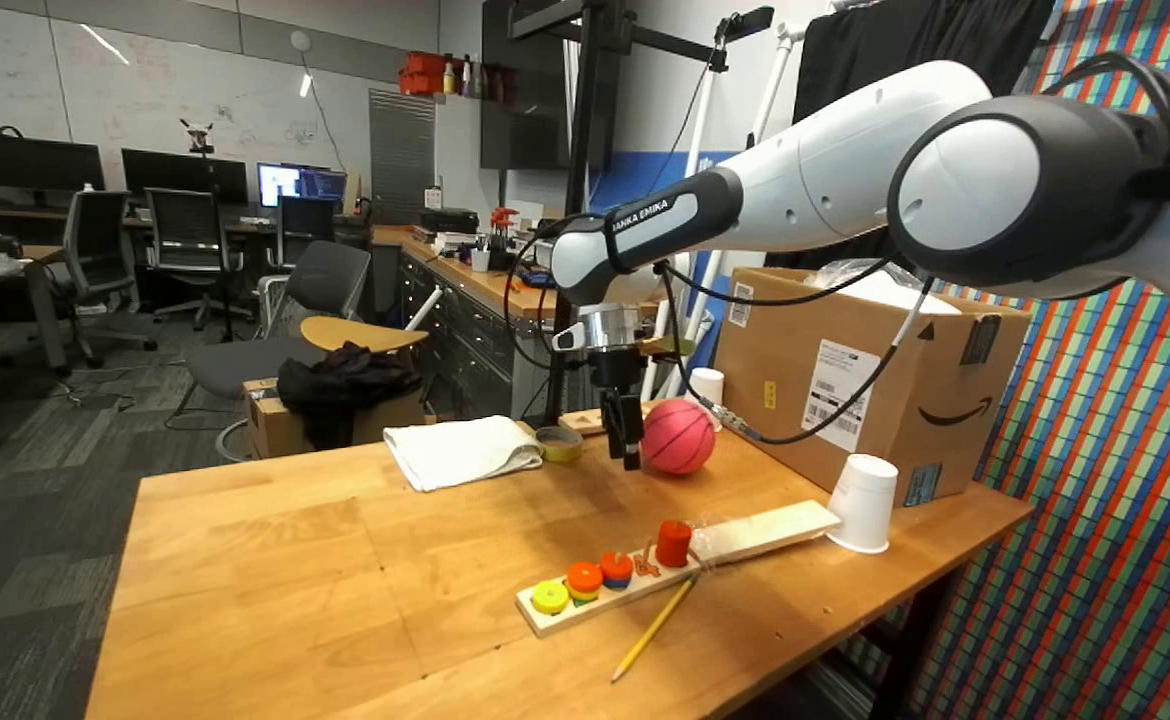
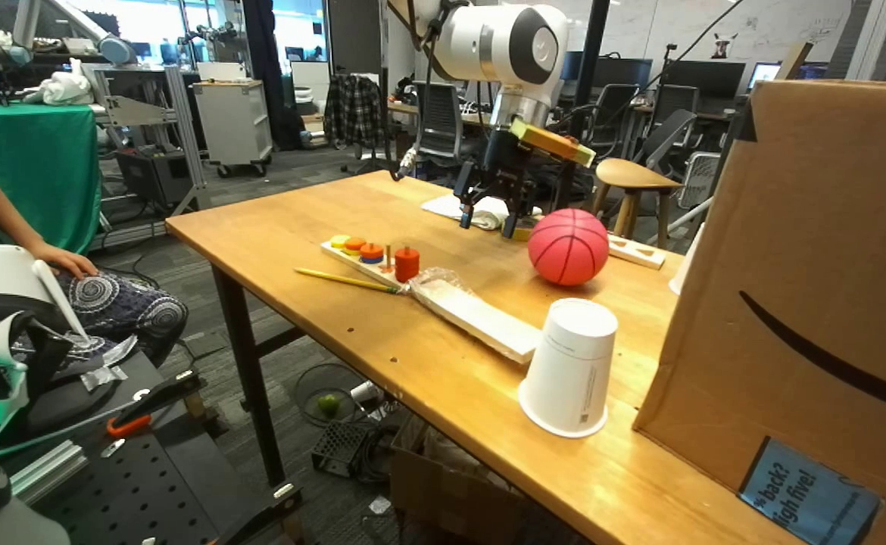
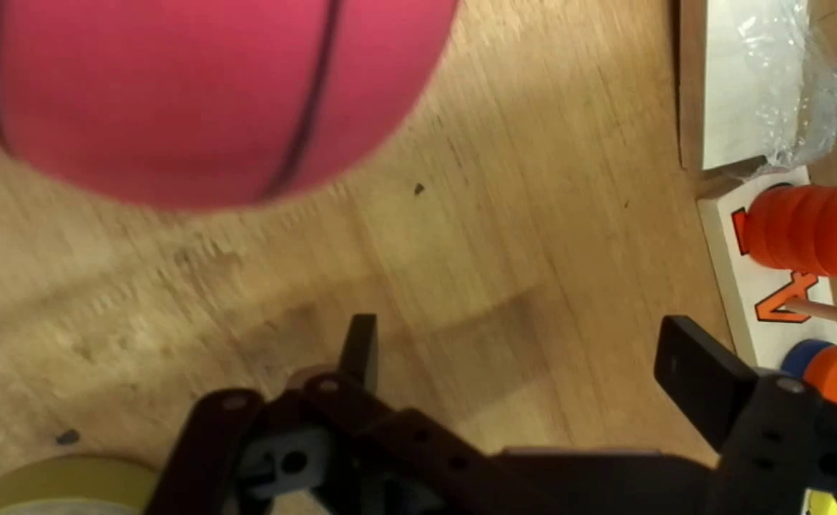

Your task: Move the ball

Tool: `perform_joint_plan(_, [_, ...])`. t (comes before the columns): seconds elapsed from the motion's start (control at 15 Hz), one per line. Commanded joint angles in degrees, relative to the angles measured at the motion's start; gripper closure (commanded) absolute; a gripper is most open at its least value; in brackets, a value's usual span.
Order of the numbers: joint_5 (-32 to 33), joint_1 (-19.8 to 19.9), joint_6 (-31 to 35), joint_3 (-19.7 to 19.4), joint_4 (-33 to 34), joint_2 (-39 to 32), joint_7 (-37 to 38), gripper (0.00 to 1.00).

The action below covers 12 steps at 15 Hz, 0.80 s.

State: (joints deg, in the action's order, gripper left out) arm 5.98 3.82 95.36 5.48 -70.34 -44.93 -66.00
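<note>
The pink ball with black lines [image 1: 683,437] rests on the wooden table in both exterior views, and also shows there [image 2: 569,248]. In the wrist view the ball [image 3: 197,93] fills the upper left and is cut off by the frame edge. My gripper [image 1: 631,462] hangs pointing down beside the ball, low over the table. In an exterior view its two fingers [image 2: 487,227] are spread apart with a gap from the ball. In the wrist view the jaws [image 3: 519,325] are wide apart with only bare table between them.
A ring-stacking board [image 3: 722,250] and a pencil [image 1: 653,630] lie at the near side. A white cup [image 2: 570,367] stands upside down by a large cardboard box [image 1: 785,350]. A folded white cloth [image 1: 460,452] and a tape roll [image 1: 559,443] lie behind the gripper.
</note>
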Motion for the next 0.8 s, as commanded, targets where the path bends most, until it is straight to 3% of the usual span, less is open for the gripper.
perform_joint_plan(0.0, [-0.21, 1.14, -3.42, -1.40, 6.52, -3.40, -0.31, 0.00])
perform_joint_plan(0.47, [4.58, 4.77, -2.70, -8.26, 9.39, -2.13, 3.15, 0.00])
perform_joint_plan(0.73, [7.31, 4.44, -1.66, -8.07, 9.69, -0.27, 1.08, 0.00])
